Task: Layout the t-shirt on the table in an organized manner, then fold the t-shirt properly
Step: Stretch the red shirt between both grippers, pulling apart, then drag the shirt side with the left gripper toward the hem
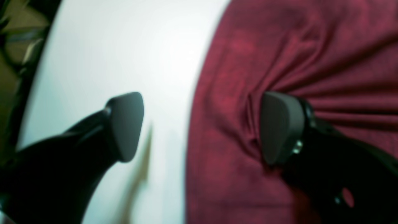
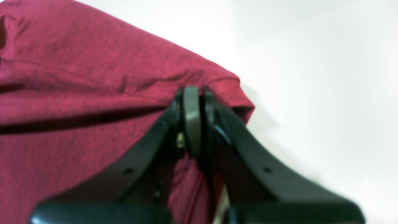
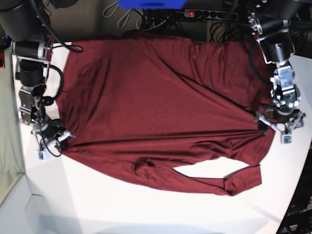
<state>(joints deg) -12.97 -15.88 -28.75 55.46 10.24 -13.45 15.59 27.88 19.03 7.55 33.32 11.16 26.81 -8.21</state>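
While the t-shirt (image 3: 161, 112) lies spread wide over the white counter (image 3: 146, 209), both arms stand at its two side edges. The left pincer (image 1: 202, 127) has its jaws wide apart: one finger (image 1: 281, 127) presses on the maroon cloth and gathers small folds around it, the other one is over the bare counter beside the edge. The right pincer (image 2: 192, 93) has its jaws together, clamped on a corner of the t-shirt, and some cloth hangs between the fingers. Near the front edge of the garment, a long sleeve (image 3: 234, 183) lies folded across the counter.
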